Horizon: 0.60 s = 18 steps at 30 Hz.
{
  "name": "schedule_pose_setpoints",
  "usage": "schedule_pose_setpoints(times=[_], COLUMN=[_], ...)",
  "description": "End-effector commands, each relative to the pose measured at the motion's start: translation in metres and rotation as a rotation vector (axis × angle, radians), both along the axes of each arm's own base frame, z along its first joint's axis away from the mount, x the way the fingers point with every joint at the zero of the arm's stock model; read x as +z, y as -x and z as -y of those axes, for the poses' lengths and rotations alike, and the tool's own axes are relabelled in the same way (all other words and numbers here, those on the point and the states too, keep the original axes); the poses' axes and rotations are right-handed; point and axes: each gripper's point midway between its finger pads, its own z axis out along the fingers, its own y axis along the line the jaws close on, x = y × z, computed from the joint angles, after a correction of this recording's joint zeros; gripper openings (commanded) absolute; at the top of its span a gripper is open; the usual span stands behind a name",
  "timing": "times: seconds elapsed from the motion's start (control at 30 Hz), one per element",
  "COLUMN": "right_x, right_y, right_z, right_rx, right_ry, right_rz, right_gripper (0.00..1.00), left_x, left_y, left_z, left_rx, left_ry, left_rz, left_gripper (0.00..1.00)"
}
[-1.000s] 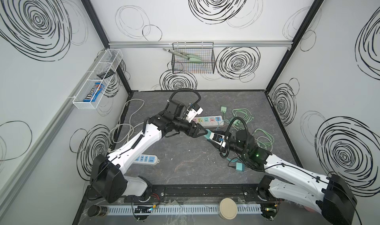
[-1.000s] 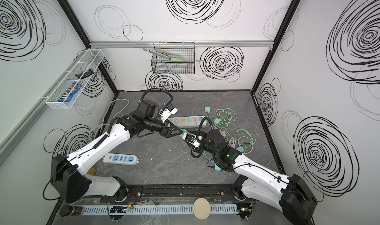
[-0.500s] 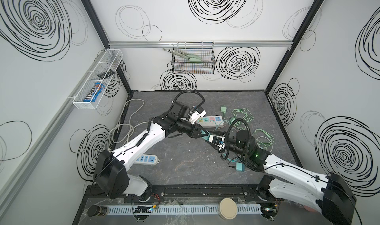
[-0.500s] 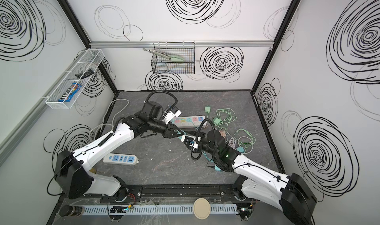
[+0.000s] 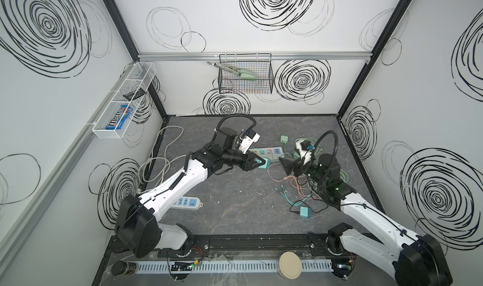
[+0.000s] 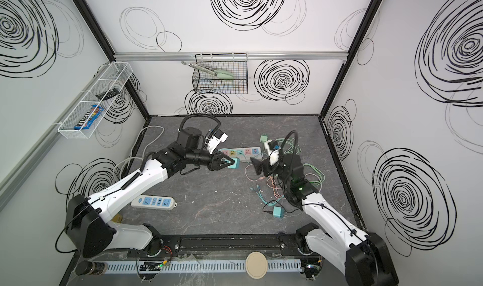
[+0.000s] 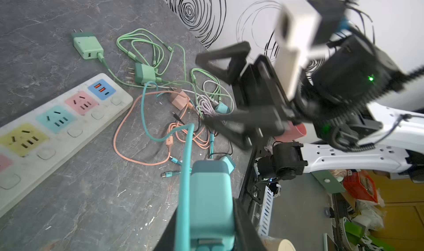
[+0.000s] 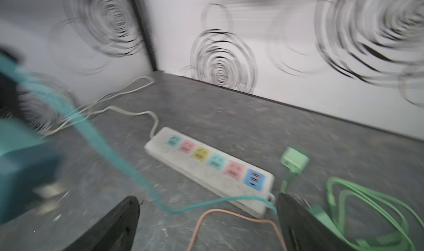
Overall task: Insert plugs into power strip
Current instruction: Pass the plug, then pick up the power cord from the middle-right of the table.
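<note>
Firstly, both top views.
- Item, left gripper (image 5: 257, 163): black tapered jaws pinching the teal plug (image 5: 263, 163), a smooth round-cornered cube. It sits at frame centre, just below the power strip (image 5: 266, 151), a long white bar set with pastel square sockets.
- Item, right gripper (image 5: 286, 164): jaws spread wide, holding nothing. It is right of centre, pointing toward that plug yet apart from it.
- Item, cable tangle (image 5: 298, 186): thin mint, salmon and teal cords looped on the dark veined table (image 5: 235, 214), in the right half of the frame.
- Item, second teal plug (image 5: 304, 212): lies lower right.

Next, left wrist view.
- The teal plug (image 7: 211, 199) sits between dark fingers. Its body is matte with a darker end cap, and a flat teal cable rises from it.
- Item, mint plug (image 7: 88, 46): boxy, two metal prongs, lying on the table.
- Item, pink plug (image 7: 179, 100): half buried in cords.
- The right gripper's triangular fingers (image 7: 222, 57) stand wide apart, blurred.

Lastly, right wrist view, blurred throughout.
- Two black fingertips (image 8: 128, 215) stand well apart.
- The power strip (image 8: 206, 167) lies beyond them.
- The teal plug (image 8: 20, 155) shows its prongs.
</note>
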Motion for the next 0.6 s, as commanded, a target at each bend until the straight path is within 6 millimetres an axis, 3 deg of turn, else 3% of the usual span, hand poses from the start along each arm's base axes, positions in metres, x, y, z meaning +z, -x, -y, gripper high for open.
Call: schedule_pose_setpoints(times=[0.0,0.07,0.13,0.33,0.57], right_x=[-0.019,-0.041,-0.054,-0.069,-0.090], right_y=[-0.022,-0.028,-0.031,-0.047,-0.045], right_z=[0.042,0.048,0.039,0.025,0.011], right_rx=[-0.192,-0.190,-0.107,-0.053,0.011], right_ry=[-0.225,-0.182,-0.101,-0.026,0.020], right_rz=[-0.217,-0.260,-0.238,-0.235,-0.265], right_gripper=[0.97,0.98,1.00,0.94,0.91], left_x=[0.013,0.018,0.025,0.042,0.060], left_y=[0.008,0.009,0.008,-0.001,-0.011], left_z=[-0.001,0.000,0.001,0.001,0.001], left_rx=[-0.007,-0.017,-0.021,0.003,0.035], left_ry=[0.025,0.029,0.033,0.032,0.057], left_rz=[0.007,0.003,0.006,0.014,0.037], left_gripper=[0.00,0.00,0.00,0.00,0.00])
